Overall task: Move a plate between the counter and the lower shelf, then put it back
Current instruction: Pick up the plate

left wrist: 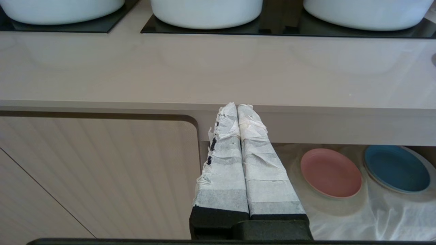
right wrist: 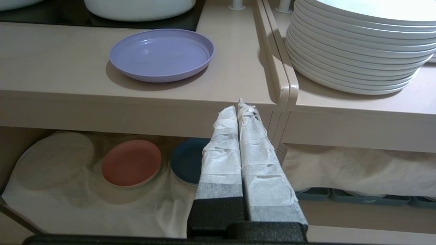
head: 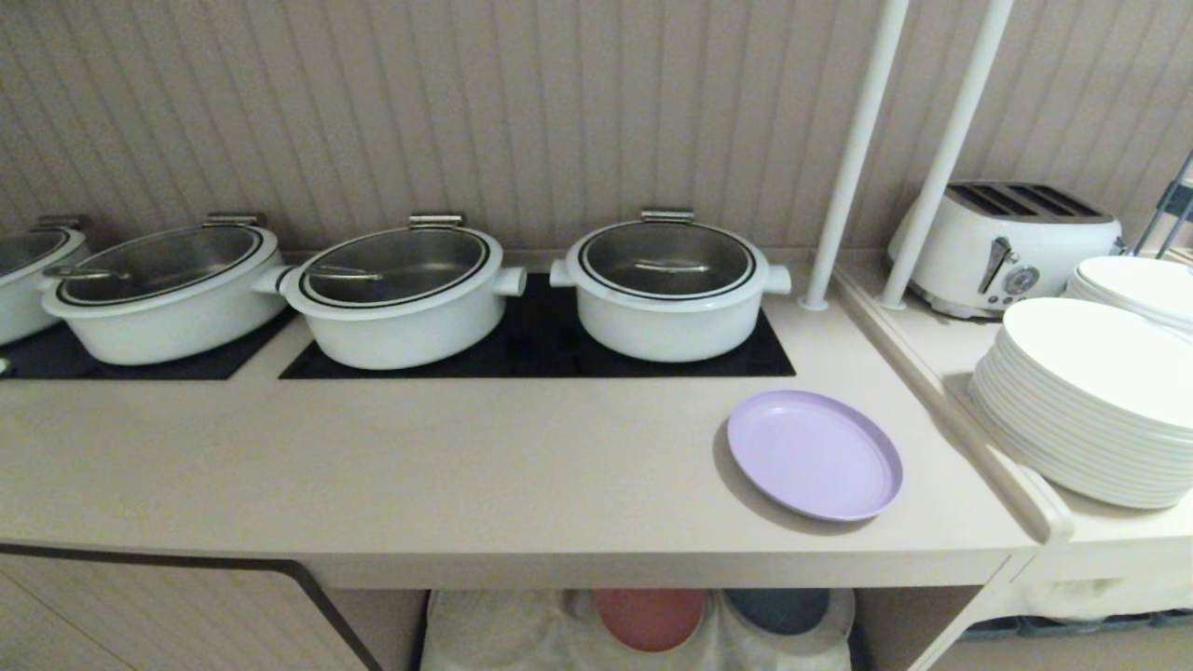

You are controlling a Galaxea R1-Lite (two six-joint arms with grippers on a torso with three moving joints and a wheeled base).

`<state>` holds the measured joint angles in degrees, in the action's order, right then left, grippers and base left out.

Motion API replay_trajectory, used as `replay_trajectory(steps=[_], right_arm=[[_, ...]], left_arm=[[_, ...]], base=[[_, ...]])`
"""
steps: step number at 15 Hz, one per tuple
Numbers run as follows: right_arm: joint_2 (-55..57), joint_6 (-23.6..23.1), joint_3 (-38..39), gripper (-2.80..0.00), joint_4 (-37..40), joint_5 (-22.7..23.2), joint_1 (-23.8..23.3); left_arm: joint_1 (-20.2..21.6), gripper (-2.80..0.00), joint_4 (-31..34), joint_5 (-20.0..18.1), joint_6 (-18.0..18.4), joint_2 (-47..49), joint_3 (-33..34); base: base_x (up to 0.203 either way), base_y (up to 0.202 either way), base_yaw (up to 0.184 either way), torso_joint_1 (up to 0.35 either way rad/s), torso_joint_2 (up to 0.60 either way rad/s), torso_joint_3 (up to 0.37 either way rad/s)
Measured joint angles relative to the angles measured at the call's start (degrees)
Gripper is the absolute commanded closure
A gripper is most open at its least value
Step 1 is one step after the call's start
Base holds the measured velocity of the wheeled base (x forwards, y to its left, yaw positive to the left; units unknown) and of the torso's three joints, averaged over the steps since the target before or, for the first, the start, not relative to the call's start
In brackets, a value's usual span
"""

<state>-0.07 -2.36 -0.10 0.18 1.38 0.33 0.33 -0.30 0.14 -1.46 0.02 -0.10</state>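
The right end effector (right wrist: 238,109), fingers pressed together and holding nothing, hangs before the counter (right wrist: 68,88), as does the closed, empty left end effector (left wrist: 237,106). Only the wrist views show them; the head view shows the plate (head: 814,454) lying on the counter's right end above the lower shelf (head: 522,634).

My head camera looks down on the counter (head: 466,466), my two wrist cameras sit low, facing its front edge, both seeing the pink plate (left wrist: 330,173) underneath.

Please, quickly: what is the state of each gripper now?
Left gripper: shut, holding nothing.
Right gripper: shut, holding nothing.
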Motion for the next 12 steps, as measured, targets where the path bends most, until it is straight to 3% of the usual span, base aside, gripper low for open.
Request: replay_trajectory(steps=[12], right_arm=[[0.0,-1.4,0.0,0.00,0.0,0.0,0.0]], left_arm=[[0.0,0.00,0.0,0.0,0.0,0.0,0.0]], base=[[0.000,0.000,0.000,0.000,0.00,0.000]])
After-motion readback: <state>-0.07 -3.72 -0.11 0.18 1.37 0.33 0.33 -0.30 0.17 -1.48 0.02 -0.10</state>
